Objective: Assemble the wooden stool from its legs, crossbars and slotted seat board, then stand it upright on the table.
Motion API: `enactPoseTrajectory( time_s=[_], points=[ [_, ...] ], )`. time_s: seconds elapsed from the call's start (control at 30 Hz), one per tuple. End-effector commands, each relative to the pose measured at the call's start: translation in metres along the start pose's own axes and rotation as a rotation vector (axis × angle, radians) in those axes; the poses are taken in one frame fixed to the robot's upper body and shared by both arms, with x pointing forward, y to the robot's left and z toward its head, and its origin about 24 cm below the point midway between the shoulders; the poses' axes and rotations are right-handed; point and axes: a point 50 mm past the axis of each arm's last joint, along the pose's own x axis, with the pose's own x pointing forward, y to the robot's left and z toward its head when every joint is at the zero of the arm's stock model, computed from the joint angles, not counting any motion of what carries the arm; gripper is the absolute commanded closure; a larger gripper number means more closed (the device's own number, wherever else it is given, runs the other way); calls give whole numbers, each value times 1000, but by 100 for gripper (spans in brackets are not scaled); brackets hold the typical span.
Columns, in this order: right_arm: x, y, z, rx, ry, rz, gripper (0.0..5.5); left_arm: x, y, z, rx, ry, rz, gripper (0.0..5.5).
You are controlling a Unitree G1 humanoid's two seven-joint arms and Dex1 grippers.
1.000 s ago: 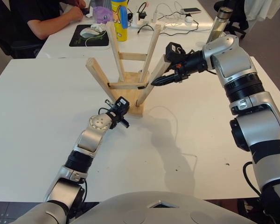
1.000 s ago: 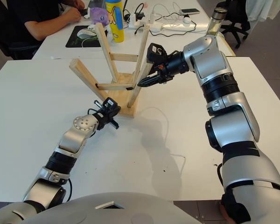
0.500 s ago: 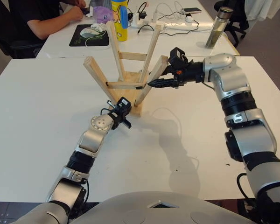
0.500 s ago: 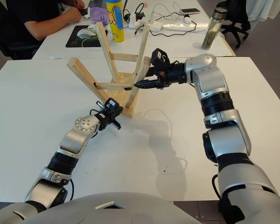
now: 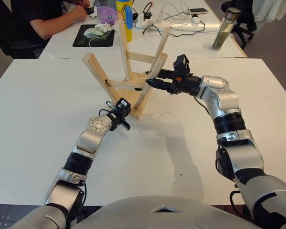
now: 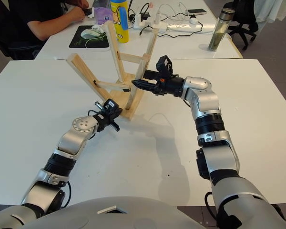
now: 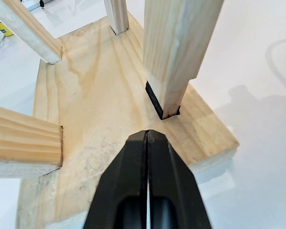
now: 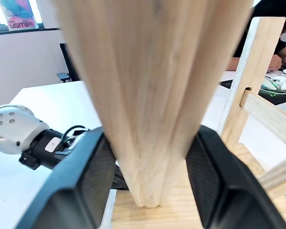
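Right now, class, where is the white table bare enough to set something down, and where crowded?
Bare: the wide stretch of table left of the left arm, the strip between both arms, and the area right of the right arm. Crowded: around the upturned stool, where the left gripper points at its seat and the right gripper clamps a leg.

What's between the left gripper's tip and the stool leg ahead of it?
Only bare seat board separates left gripper from stool leg, in the left wrist view.
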Motion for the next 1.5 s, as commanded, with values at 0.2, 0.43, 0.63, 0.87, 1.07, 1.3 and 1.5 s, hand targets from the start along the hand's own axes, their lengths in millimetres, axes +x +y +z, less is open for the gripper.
enactPoseTrajectory(
  time_s=[0.2, 0.43, 0.63, 0.87, 1.07, 1.3, 1.5],
  points=[
    [15, 29, -46, 83, 206, 111, 343, 6, -27, -34, -64, 148, -150, 550],
    [20, 21, -52, 97, 254, 53, 343, 8, -28, -33, -64, 144, -152, 550],
    [29, 17, -57, 108, 287, 57, 343, 9, -29, -32, -64, 142, -153, 550],
    [21, 21, -61, 106, 313, 99, 343, 6, -6, -20, -99, 26, -14, 550],
    [-3, 31, -67, 148, 366, 146, 343, -9, 17, -19, -77, 4, 48, 550],
    [-27, 45, -44, 137, 349, 175, 343, -55, 28, -8, -50, -16, -172, 550],
    [-43, 54, -25, 96, 370, 167, 343, -84, 36, 28, 17, -124, -243, 550]
  ],
)
